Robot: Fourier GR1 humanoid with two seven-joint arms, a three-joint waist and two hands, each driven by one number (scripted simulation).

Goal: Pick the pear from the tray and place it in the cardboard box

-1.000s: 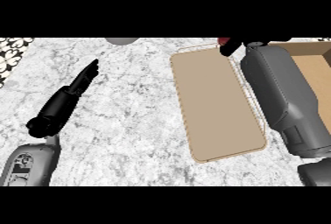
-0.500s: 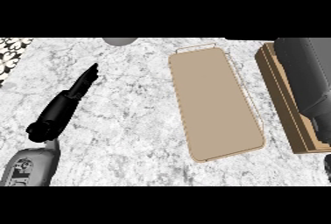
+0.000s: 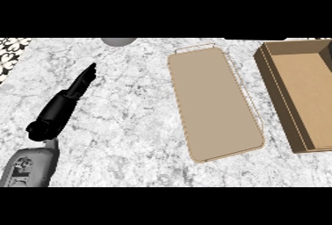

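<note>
The table (image 3: pixel 130 132) is a white and grey marbled top that fills the view. Around the 3 o'clock side lies the tray (image 3: pixel 214 103), a long tan slab with rounded corners and a thin raised rim, its long axis running from about 12 o'clock down toward 5 o'clock. Its surface shows bare tan all over; no pear can be seen on it.

Just beside the tray, farther out toward 3 o'clock and cut by the view's right edge, sits the cardboard box (image 3: pixel 304 94). It is open at the top, with brown walls and a lighter brown floor. The part of its floor that shows has nothing on it; the pear does not show there either, and the rest of the box lies outside the view, so where the pear is cannot be told. Tray and box lie apart, with a narrow strip of marble between them.

At about 9 o'clock the left hand (image 3: pixel 65 103) shows, black, at the end of a grey forearm (image 3: pixel 29 167) that enters from the 7 o'clock corner. Its fingers (image 3: pixel 85 77) are straight and held together, pointing toward 1 o'clock, holding nothing.

At 12 o'clock, cut by the top edge, a small grey rounded shape (image 3: pixel 118 41) sits on the marble. At the 10 o'clock corner a strip of black-and-white patterned surface (image 3: pixel 13 50) borders the table.
</note>
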